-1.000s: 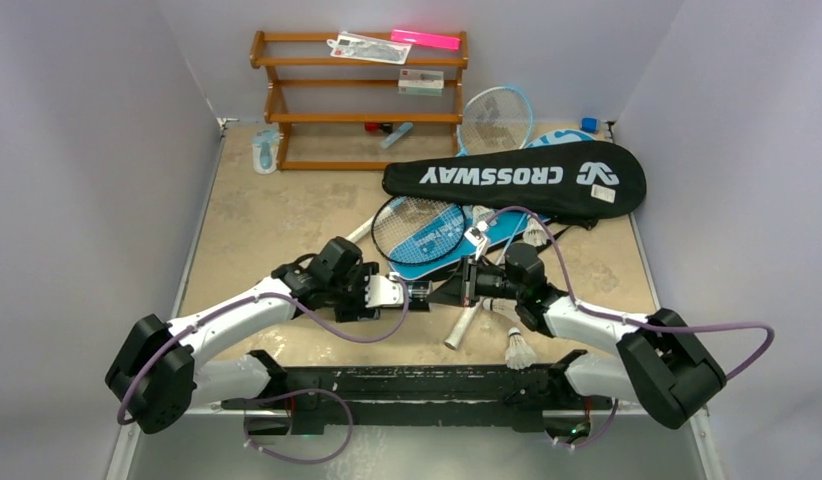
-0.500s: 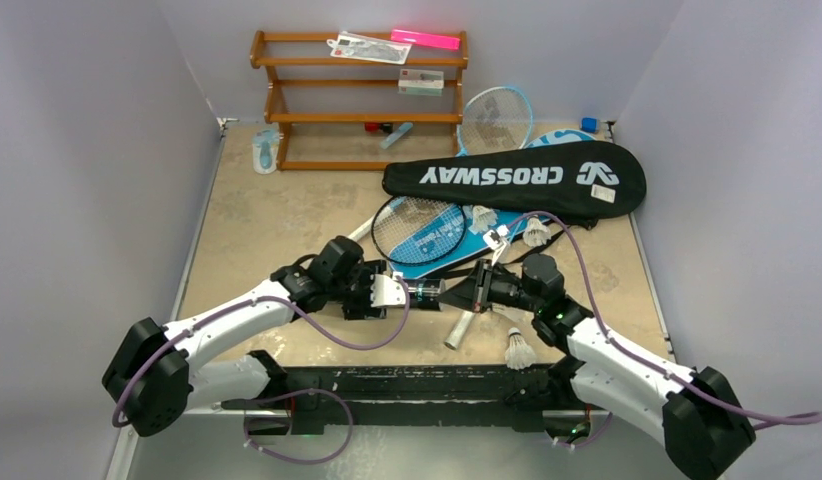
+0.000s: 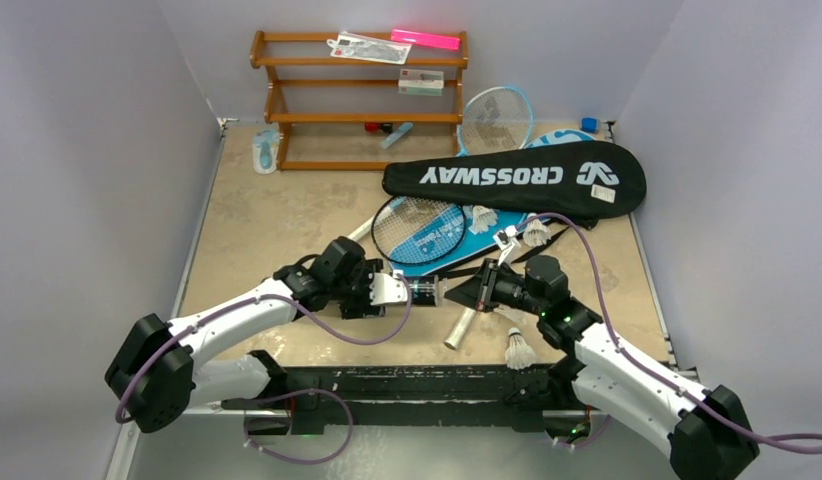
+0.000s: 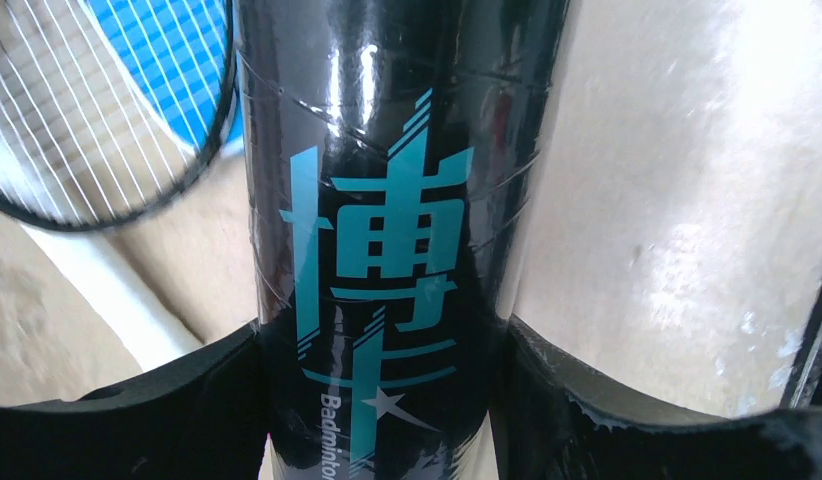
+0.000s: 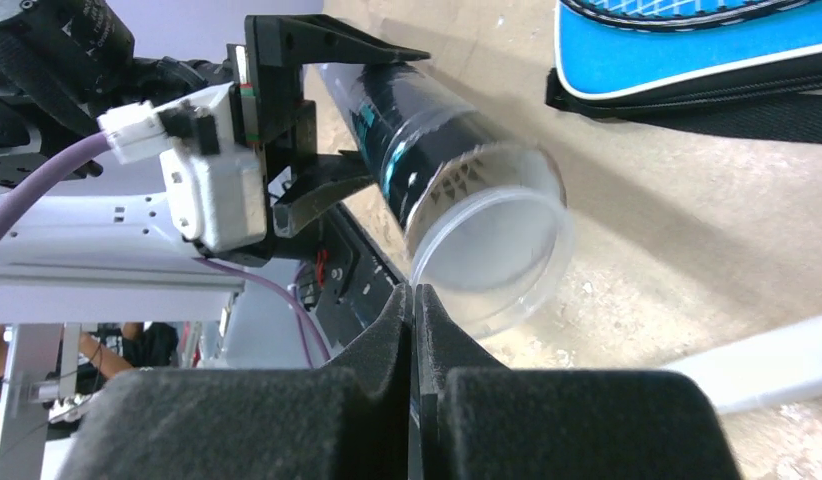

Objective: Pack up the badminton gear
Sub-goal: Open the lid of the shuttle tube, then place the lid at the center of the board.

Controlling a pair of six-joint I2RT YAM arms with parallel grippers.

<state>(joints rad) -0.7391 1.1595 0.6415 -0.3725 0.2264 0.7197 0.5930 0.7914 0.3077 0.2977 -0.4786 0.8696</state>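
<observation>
Jaws of the left gripper (image 3: 405, 293) stand partly open, clamped on the long black tube (image 4: 377, 200), with one finger (image 4: 137, 430) on each side of its teal lettering. The tube is held crosswise between the two arms, a little in from the middle of the near edge of the tabletop (image 3: 267, 220), its clear end (image 5: 492, 250) pointing right. Against that end's rim the right gripper (image 5: 412, 298) has its jaws pressed fully together; whether the thin rim is pinched between them cannot be told. Just behind the tube lies the black racket (image 3: 419, 228), its head resting on the blue racket cover (image 3: 477, 238). A white shuttlecock (image 3: 520, 350) lies by the near edge, right of the tube. The black "CROSSWAY" cover (image 3: 517, 177) lies toward the far right corner.
</observation>
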